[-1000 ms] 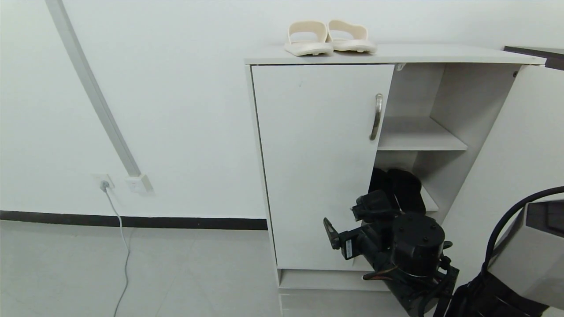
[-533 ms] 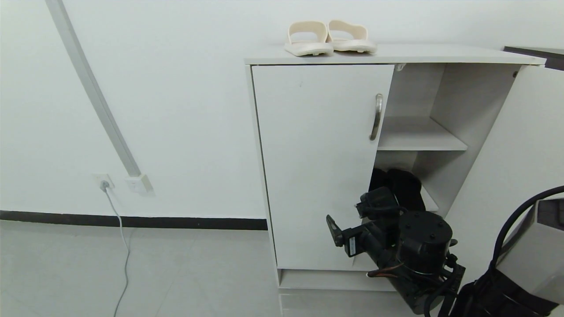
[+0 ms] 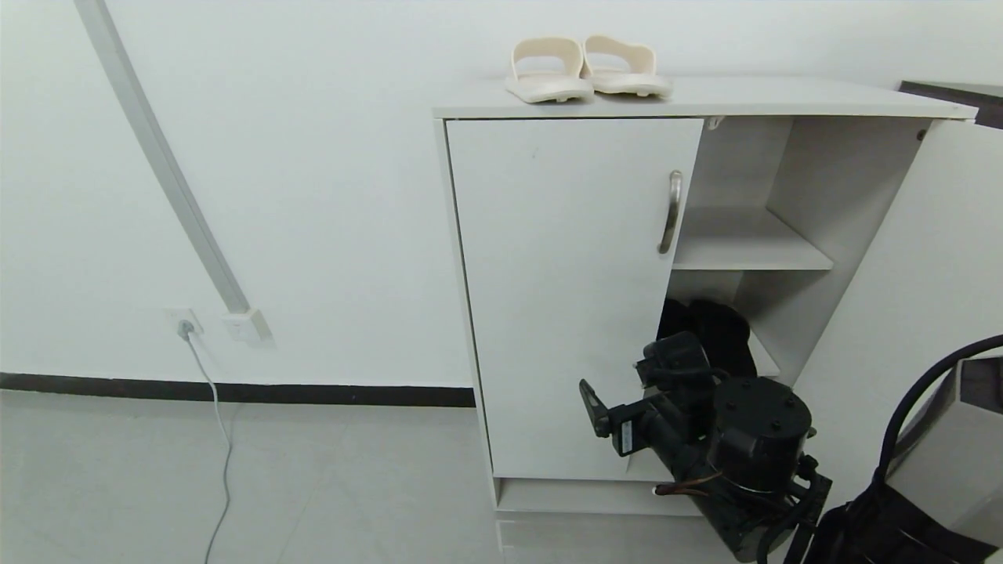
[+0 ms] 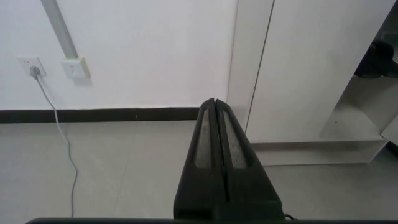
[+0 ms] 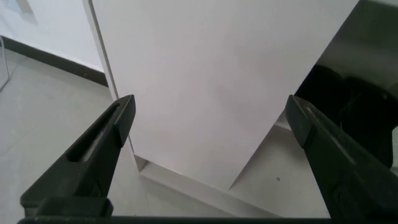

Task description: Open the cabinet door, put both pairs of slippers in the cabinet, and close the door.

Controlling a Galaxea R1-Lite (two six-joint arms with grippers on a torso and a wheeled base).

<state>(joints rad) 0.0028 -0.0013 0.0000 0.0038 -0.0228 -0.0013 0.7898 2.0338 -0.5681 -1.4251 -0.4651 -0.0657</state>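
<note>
We see the white cabinet [image 3: 705, 98] filling the centre and right of the head view. Its left door [image 3: 564, 298] is shut, with a metal handle [image 3: 668, 211] upright near its right edge. Its right door [image 3: 917, 290] is swung wide open toward the right edge of the frame.

The cream slippers [image 3: 588, 69] sit side by side on the cabinet top, at the upper middle of the frame, above the shut door. The black slippers [image 3: 717, 333] lie inside the open compartment, below the upper shelf [image 3: 744, 243], and are partly hidden behind the shut door's edge and the right arm. We also catch them as a dark shape in the right wrist view [image 5: 348, 99] and in the left wrist view [image 4: 379, 59].

The right claw [image 5: 208, 155] is low in the head view, at the lower right. It sits in front of the bottom of the shut door, just beside the opening, with its two fingers [image 5: 87, 155] spread wide apart and nothing between them. The left claw [image 4: 214, 106] has its fingers pressed flat together, empty, and faces the wall to the left of the cabinet.

On the wall at the lower left of the head view we see a socket [image 3: 185, 325] with a cable [image 3: 223, 462] trailing to the floor. A grey conduit [image 3: 157, 157] slants up from there.
</note>
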